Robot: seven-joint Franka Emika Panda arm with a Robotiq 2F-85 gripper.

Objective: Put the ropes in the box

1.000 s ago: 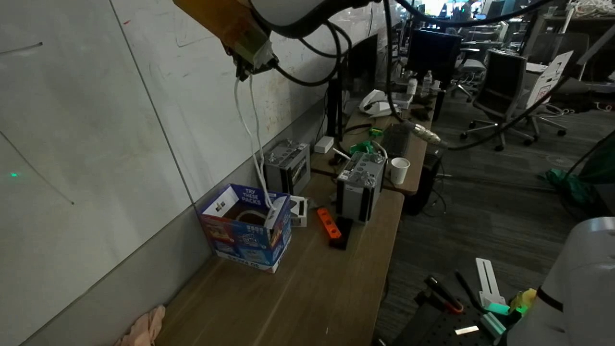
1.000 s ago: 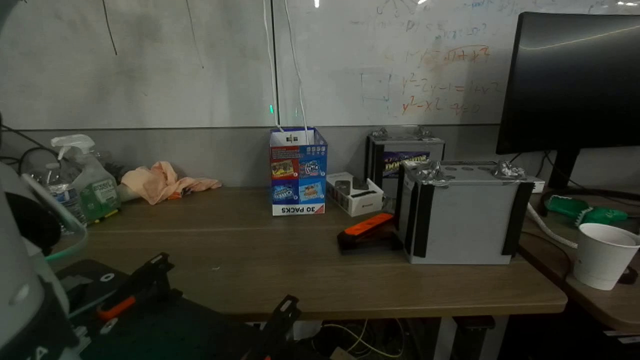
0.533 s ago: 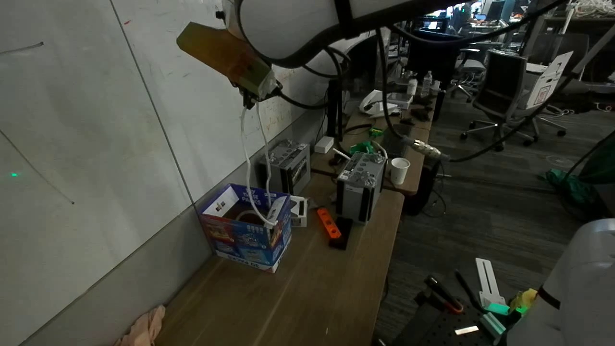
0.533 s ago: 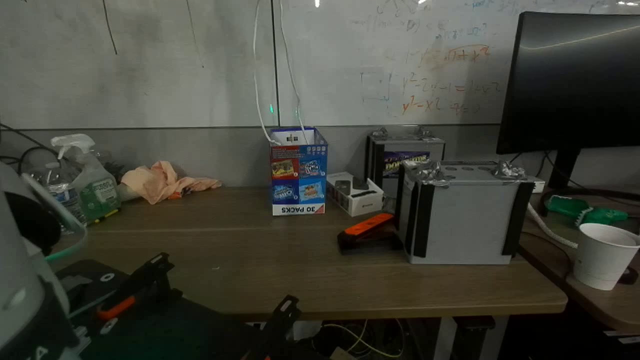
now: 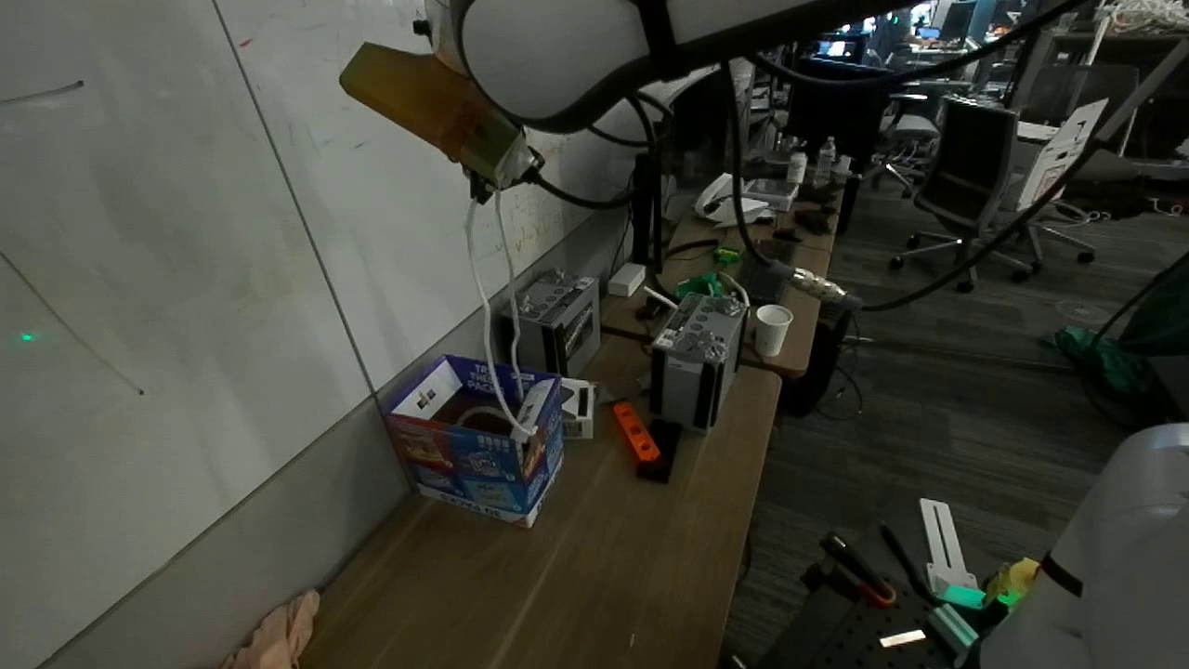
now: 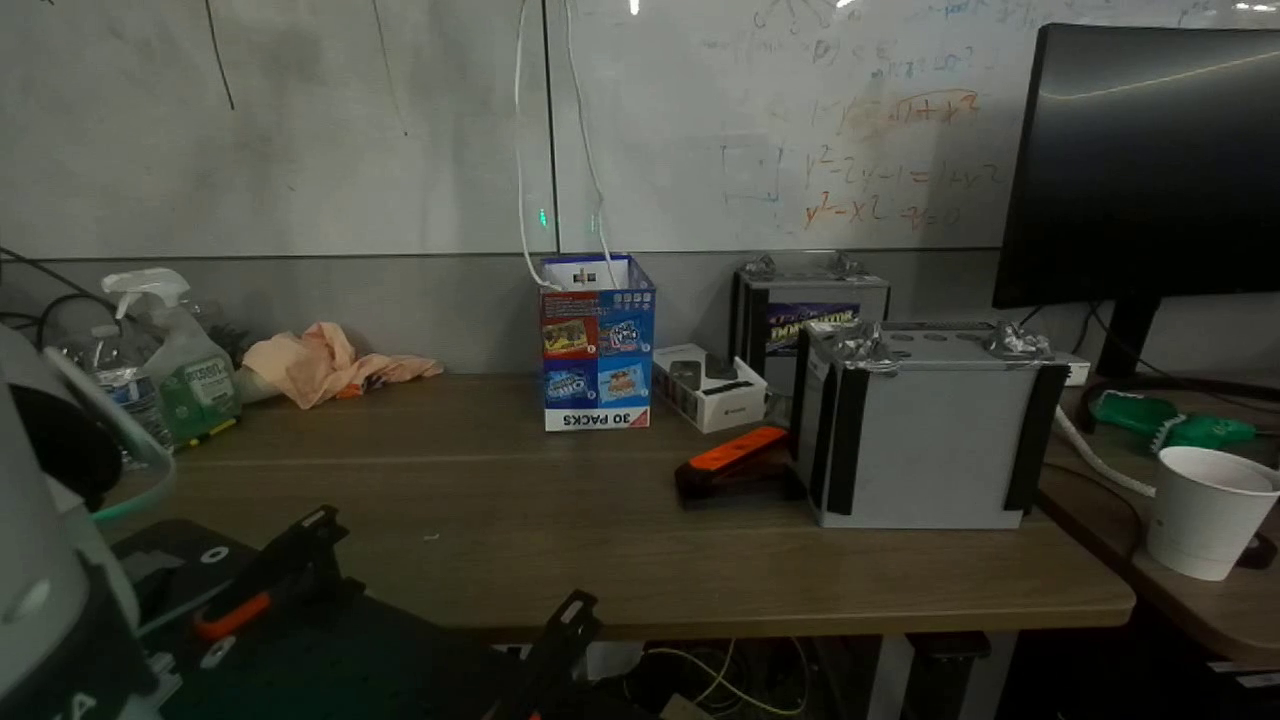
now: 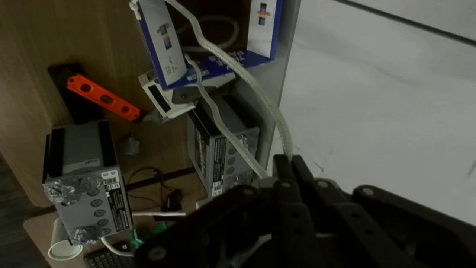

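Note:
The white rope [image 5: 489, 321] hangs in two strands from my gripper [image 5: 480, 195] down to the blue box [image 5: 478, 469]. In the wrist view, the shut fingertips [image 7: 289, 159] pinch the rope [image 7: 257, 86]. One strand runs over the rim, and a knotted end hangs at the outer side of a white flap of the box [image 7: 163, 41]. The other strand drops inside the box, where a loop of cord lies. In an exterior view, the rope [image 6: 519, 130] hangs above the box [image 6: 597, 345], and the gripper is out of view.
A white carton [image 6: 725, 400] and an orange level [image 6: 735, 452] lie beside the box. Two grey-black devices [image 5: 697, 362] [image 5: 562, 321] stand nearby. The whiteboard wall [image 5: 232, 418] rises right behind the box. A pink cloth [image 6: 325, 362] and spray bottle [image 6: 180, 350] stand farther along the table.
My gripper has come down toward the box over the last second, then stayed almost still. One strand's end has shifted from inside the opening onto the box's near rim.

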